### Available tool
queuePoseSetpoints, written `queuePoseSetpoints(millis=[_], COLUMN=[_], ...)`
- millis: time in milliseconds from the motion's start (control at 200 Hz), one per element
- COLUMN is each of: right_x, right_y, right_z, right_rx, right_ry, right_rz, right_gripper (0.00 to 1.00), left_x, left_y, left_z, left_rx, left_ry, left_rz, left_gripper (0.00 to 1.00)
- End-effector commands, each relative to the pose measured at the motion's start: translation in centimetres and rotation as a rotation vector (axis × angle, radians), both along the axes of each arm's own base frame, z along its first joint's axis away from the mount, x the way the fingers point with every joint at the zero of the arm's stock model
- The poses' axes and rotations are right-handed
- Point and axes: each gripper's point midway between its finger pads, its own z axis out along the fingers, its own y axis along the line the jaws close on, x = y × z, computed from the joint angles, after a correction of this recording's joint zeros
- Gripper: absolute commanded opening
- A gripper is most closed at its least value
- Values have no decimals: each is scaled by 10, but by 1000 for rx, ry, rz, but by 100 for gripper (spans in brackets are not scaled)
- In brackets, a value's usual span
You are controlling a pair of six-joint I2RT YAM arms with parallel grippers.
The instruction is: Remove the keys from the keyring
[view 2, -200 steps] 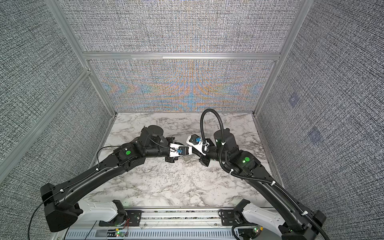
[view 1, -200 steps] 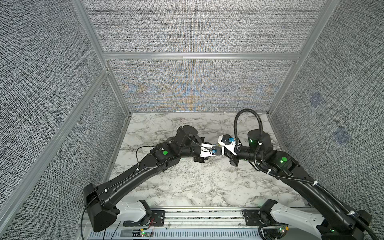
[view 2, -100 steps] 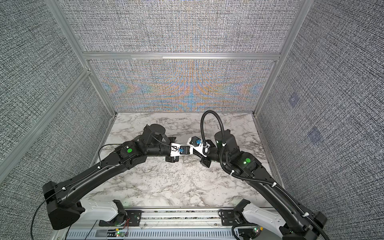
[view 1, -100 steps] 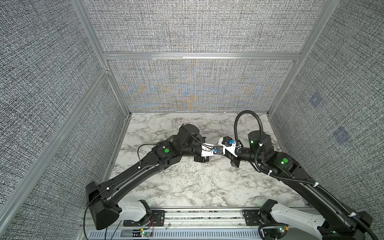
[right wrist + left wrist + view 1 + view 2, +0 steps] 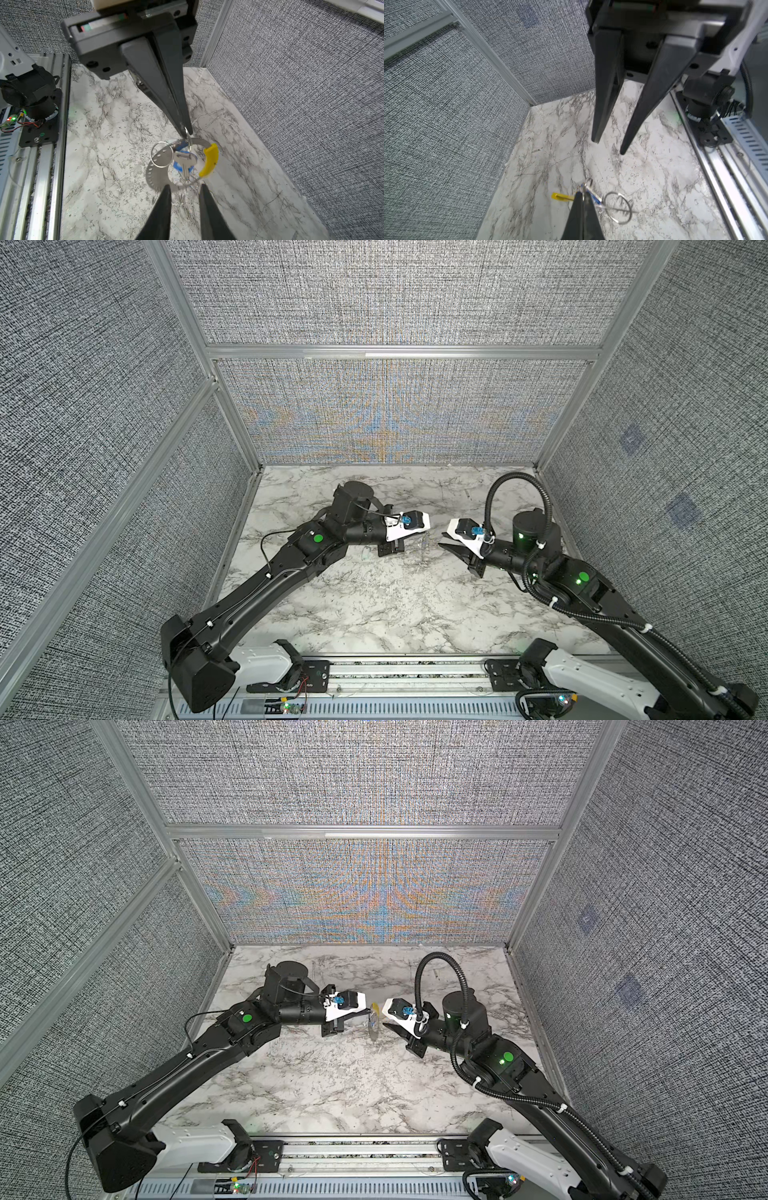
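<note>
The keyring [image 5: 152, 176], a grey hoop with a yellow sleeve [image 5: 209, 160], hangs in the air above the marble table. My left gripper [image 5: 582, 194] is shut on its upper rim; in the right wrist view its fingers [image 5: 166, 93] come down onto the hoop. Inside the hoop hang the keys: a pale silvery one [image 5: 184, 163] over a blue-headed one [image 5: 178, 167], with a small wire ring [image 5: 162, 154] beside them. My right gripper [image 5: 184, 187] is open, with its tips at the hoop's lower rim and nothing between them. The keyring [image 5: 374, 1025] shows edge-on in a top view, between both grippers.
Grey fabric walls with aluminium posts [image 5: 232, 414] close in the marble table [image 5: 374, 605] on three sides. A metal rail [image 5: 407, 672] with both arm bases runs along the front edge.
My right gripper has opened and drawn back to the right, off the keyring. My left gripper has closed fully and still holds the keyring; the two grippers now stand apart.
</note>
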Motion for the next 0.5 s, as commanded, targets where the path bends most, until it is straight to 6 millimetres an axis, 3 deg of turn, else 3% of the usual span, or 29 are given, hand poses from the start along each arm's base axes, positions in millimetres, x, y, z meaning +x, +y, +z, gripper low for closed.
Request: queuePoseSetpoints(millis=[0, 490], right_x=[4, 6], right_y=[2, 12], right_z=[12, 30], right_rx=[31, 134], right_ry=[-49, -67], right_rz=[-9, 21], right_gripper=[28, 31], left_x=[-8, -10], left_y=[-2, 7], left_z=[34, 50], left_rx=[-172, -383], left_ry=[47, 133], left_rz=[-68, -95], left_gripper=[0, 0])
